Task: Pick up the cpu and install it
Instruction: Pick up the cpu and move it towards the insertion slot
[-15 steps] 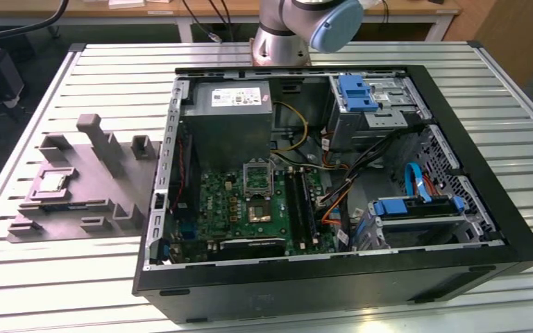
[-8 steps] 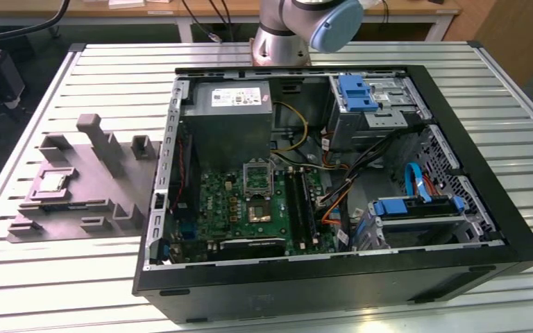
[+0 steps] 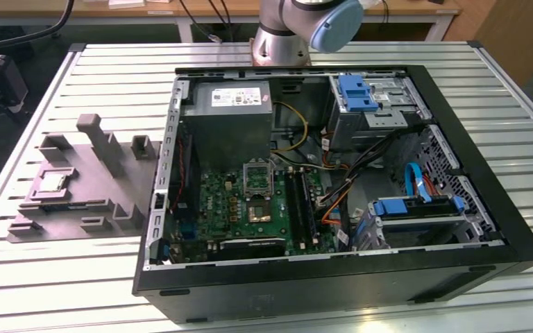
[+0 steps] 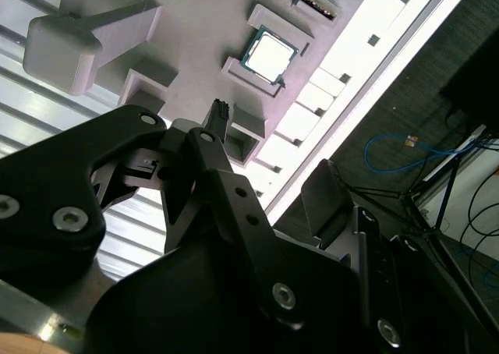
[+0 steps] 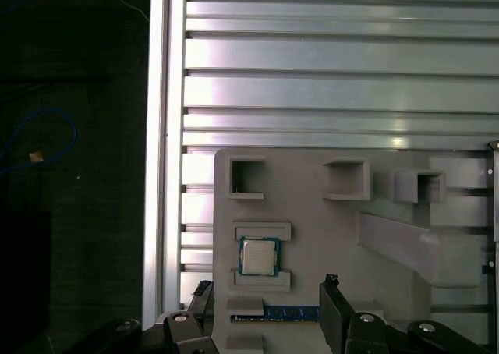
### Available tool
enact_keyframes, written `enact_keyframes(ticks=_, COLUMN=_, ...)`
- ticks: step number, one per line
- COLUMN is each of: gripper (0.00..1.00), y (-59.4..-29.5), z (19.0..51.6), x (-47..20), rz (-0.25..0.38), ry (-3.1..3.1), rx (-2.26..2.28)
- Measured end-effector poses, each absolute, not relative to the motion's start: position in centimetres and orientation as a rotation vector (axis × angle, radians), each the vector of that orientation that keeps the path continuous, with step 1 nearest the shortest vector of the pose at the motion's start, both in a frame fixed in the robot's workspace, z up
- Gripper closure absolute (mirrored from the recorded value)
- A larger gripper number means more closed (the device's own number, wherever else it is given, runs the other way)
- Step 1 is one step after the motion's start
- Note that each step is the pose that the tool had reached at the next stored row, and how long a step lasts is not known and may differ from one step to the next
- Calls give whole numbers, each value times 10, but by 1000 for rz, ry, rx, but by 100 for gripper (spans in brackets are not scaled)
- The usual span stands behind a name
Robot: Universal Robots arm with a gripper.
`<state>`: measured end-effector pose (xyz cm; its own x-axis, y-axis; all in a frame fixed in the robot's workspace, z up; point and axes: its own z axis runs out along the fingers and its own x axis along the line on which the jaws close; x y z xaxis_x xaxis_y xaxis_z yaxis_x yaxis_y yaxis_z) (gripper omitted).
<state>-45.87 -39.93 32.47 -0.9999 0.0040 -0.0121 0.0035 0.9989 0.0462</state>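
The task is at its start. The cpu (image 3: 52, 182) lies flat in its recess on the grey tray (image 3: 72, 201), pale top up, between two low blocks. The tray sits near the edge of the counter (image 3: 63, 277) at the exterior view's left, just beside the open computer case (image 3: 341, 284).

In both wrist views the gripper (image 5: 267, 288) hangs above the tray with its two fingers spread apart and nothing between them. In the first wrist view the cpu (image 5: 258, 256) sits beyond the fingertips (image 5: 330, 282), roughly in line with the gap between them. In the second wrist view it (image 4: 269, 54) lies well clear of the dark fingers (image 4: 218, 112) — no contact with the chip or the tray. So the arm looks placed over the pick-up spot, but I judge the grasp not yet made.

Inside the case, the motherboard (image 3: 230, 208) lies face up with its socket (image 3: 259, 210) dark inside its metal frame, and that reads to me as unfilled. The socket is well apart from the tray, past the case wall.

Done so far, as I judge it: the approach to the tray. Left: the pick-up, the carry into the case and the seating in the socket — nearly the whole job.
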Motion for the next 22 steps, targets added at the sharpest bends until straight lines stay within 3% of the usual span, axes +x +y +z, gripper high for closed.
enact_keyframes(ticks=22, gripper=36, y=-399, z=315, x=-458, rz=71, ry=3128, rx=6)
